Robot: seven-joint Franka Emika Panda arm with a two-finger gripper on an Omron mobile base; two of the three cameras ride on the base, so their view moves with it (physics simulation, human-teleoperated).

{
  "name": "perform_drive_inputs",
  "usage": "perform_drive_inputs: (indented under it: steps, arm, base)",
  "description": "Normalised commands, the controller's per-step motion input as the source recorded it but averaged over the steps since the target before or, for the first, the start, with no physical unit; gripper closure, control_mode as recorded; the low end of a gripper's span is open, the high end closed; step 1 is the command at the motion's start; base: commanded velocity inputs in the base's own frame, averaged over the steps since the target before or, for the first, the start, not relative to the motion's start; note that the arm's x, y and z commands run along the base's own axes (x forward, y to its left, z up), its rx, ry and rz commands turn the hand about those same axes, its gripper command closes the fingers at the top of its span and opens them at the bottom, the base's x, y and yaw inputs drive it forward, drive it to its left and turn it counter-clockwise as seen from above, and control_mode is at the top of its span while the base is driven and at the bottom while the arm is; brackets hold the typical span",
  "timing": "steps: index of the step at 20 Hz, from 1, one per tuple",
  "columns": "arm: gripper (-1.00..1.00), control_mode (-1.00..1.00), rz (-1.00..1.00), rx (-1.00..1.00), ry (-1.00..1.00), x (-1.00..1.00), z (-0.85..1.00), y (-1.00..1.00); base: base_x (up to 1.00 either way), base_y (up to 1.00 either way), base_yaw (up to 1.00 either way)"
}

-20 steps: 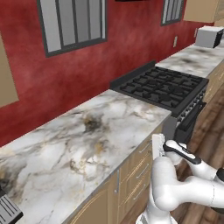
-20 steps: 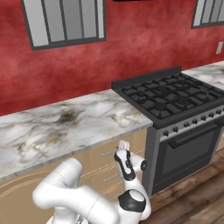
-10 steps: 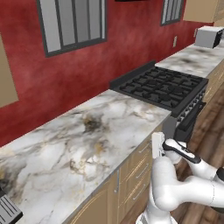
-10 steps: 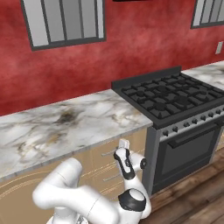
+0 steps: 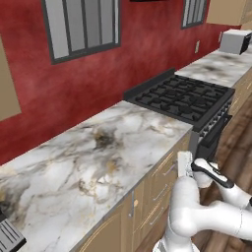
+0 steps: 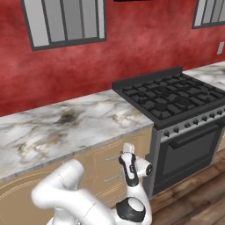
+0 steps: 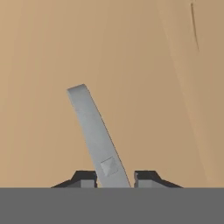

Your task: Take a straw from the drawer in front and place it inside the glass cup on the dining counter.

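Note:
My gripper is pressed up to the tan wood front of the drawer. A grey metal handle stands between its two dark fingertips, which touch its sides. From the base views the hand sits low against the drawer fronts under the marble counter, just left of the stove. The same hand points at the slightly open drawer. The straw is hidden inside. The glass cup and the dining counter are out of view.
A black gas stove with its oven front stands right of the hand. The marble counter over tan cabinets runs along the red wall. A white appliance sits far right. Wood floor lies below.

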Motion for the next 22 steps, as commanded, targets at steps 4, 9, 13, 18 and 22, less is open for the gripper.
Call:
perform_drive_inputs:
  steps: [4,9,13,18,22]
  arm:
    - [1.0,-1.0,0.01,0.01,0.0,-0.54,-0.1,-1.0]
    - [1.0,-1.0,0.02,0.0,0.0,-0.63,-0.12,-1.0]
    - [1.0,-1.0,0.03,0.0,0.0,-0.69,-0.08,-1.0]
    - [1.0,-1.0,0.03,0.0,0.0,-0.75,-0.06,-1.0]
    - [1.0,-1.0,0.05,-0.02,0.02,-0.76,-0.01,-1.0]
  base:
    - [0.0,0.0,0.0]
    - [0.0,0.0,0.0]
    - [0.0,0.0,0.0]
    - [0.0,0.0,0.0]
    - [0.0,0.0,0.0]
